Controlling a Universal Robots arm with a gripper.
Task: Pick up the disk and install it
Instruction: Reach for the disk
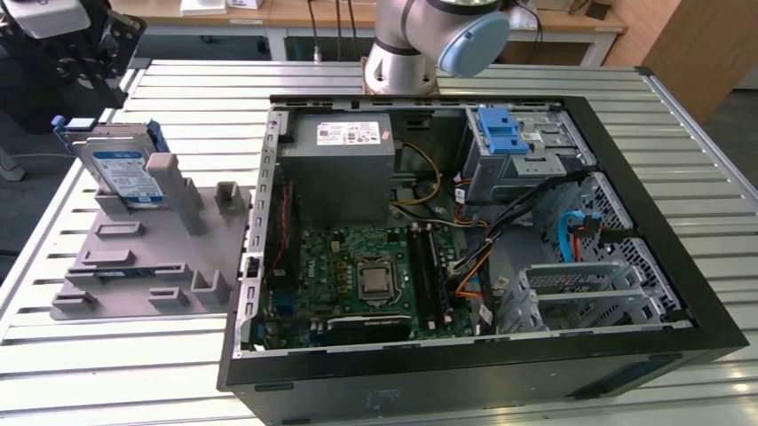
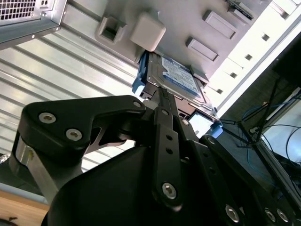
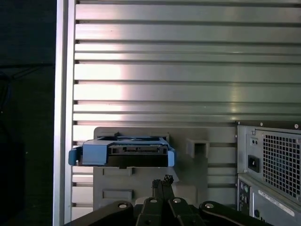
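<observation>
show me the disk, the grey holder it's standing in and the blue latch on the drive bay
disk [image 1: 128,176]: exterior view, on its white-and-blue label
grey holder [image 1: 190,253]: exterior view, on its bare base
blue latch [image 1: 503,135]: exterior view, on its flat top

Disk [image 1: 120,169] btm hidden behind grey fixture posts [image 1: 162,184]

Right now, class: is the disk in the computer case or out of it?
Out: the disk stands on edge in the grey fixture beside the case.
</observation>
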